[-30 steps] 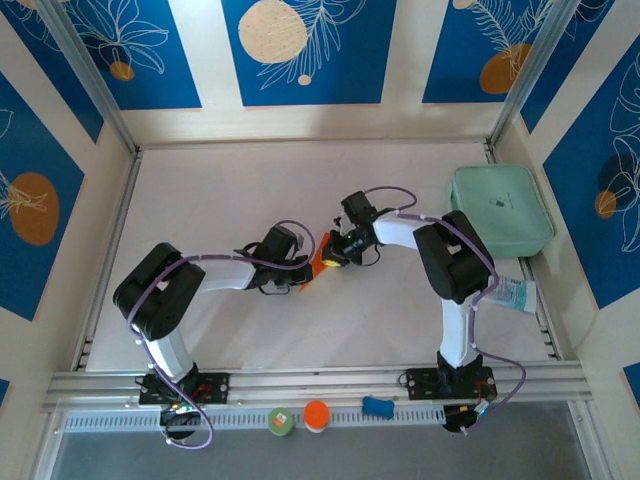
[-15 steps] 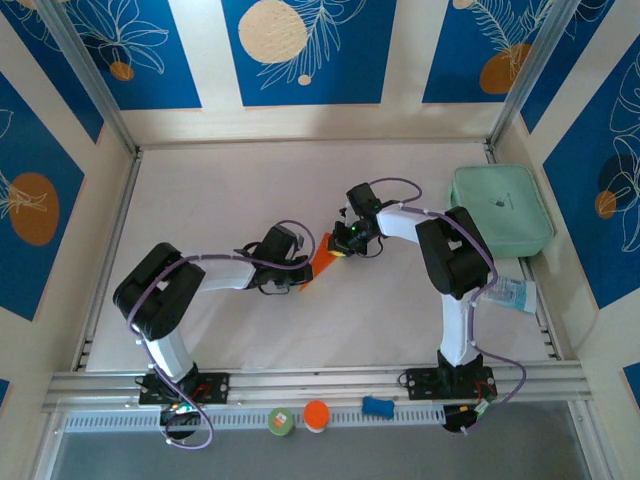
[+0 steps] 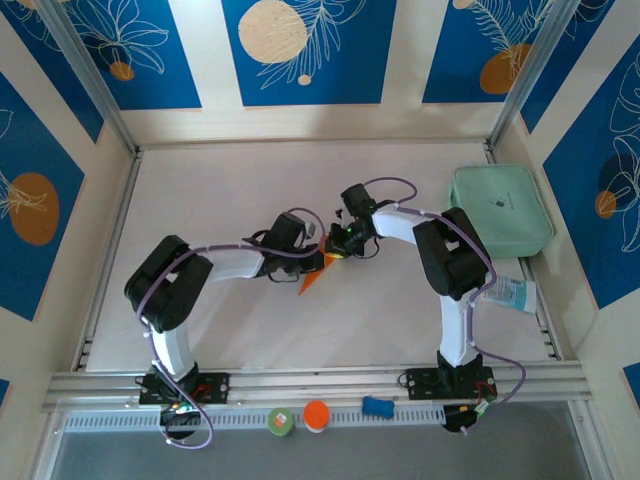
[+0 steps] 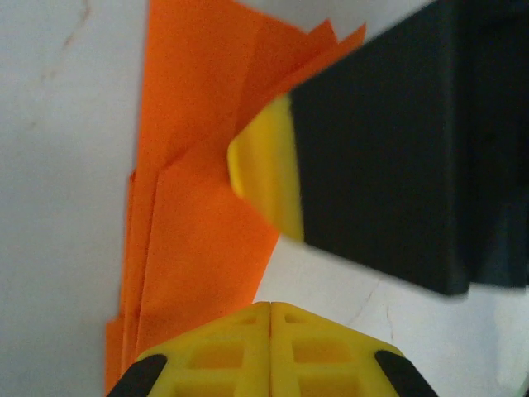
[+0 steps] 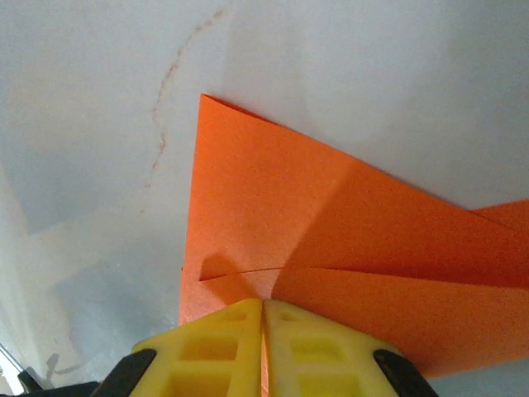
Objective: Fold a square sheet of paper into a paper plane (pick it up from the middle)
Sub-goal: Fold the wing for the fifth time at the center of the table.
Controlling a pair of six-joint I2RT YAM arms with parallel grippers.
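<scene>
Robotics lab test cell: a left arm [image 3: 170, 295] and a right arm [image 3: 455, 262], white and black and trailing purple cables [image 3: 388, 184], stand bolted to an aluminium rail [image 3: 320, 381] at the near edge of a white table [image 3: 220, 190]. Aluminium posts [image 3: 90, 85] frame the cell. Wall panels [image 3: 300, 50] printed with blue-and-cream leaf patterns enclose it on three sides. A mint-green case [image 3: 500, 210] sits by the right wall.

There are no words or numbers that can be read here. The green case [image 3: 500, 210] has a tiny dark mark on its lid, but it is too small to make out. The small blue and white packet [image 3: 512, 294] just beside it has some print on it, and that is too blurry to read as well.
</scene>
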